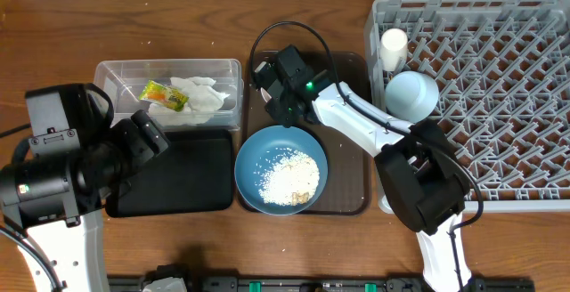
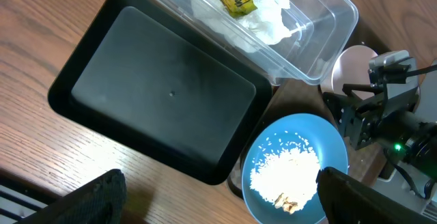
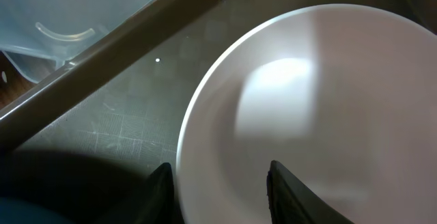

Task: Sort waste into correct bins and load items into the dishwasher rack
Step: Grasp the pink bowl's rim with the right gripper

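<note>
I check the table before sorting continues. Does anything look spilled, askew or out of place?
Nothing is spilled or askew. One thing stands out: the blue dish holds loose rice, while the black tray beside it is bare. The napkin and wrapper lie in the clear tub.

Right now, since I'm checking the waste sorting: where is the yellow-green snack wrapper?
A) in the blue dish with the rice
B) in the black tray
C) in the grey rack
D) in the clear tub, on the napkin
D: the snack wrapper lies on the crumpled white napkin inside the clear tub.
</note>
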You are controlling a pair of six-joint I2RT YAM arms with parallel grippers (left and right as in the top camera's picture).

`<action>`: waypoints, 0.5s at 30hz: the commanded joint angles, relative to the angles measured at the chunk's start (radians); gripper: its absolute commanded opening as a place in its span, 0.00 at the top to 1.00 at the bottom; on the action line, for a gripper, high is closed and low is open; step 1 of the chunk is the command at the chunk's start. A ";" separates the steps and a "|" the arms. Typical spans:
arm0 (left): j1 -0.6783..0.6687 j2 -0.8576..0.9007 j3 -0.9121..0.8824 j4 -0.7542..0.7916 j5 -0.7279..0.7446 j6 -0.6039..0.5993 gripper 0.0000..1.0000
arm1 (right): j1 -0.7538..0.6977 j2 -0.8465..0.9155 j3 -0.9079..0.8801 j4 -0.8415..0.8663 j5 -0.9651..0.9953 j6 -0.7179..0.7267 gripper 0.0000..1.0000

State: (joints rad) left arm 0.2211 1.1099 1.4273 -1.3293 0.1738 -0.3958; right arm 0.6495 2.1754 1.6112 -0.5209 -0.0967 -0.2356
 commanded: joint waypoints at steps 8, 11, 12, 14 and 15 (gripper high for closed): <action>0.005 0.001 0.016 -0.002 -0.009 -0.002 0.08 | 0.029 -0.042 0.024 0.029 -0.010 -0.024 0.55; 0.005 0.001 0.016 -0.002 -0.009 -0.002 0.09 | 0.029 -0.042 0.024 0.041 -0.007 -0.024 0.56; 0.005 0.001 0.016 -0.002 -0.009 -0.002 0.09 | 0.027 -0.042 0.024 0.043 -0.008 -0.024 0.58; 0.005 0.001 0.016 -0.002 -0.009 -0.002 0.09 | 0.025 -0.042 0.024 0.045 -0.008 -0.024 0.61; 0.005 0.001 0.016 -0.002 -0.009 -0.002 0.09 | 0.025 -0.042 0.024 0.045 -0.008 -0.024 0.62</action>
State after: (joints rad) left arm 0.2211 1.1099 1.4273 -1.3296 0.1738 -0.3958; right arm 0.6746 2.1750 1.6115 -0.4774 -0.1005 -0.2504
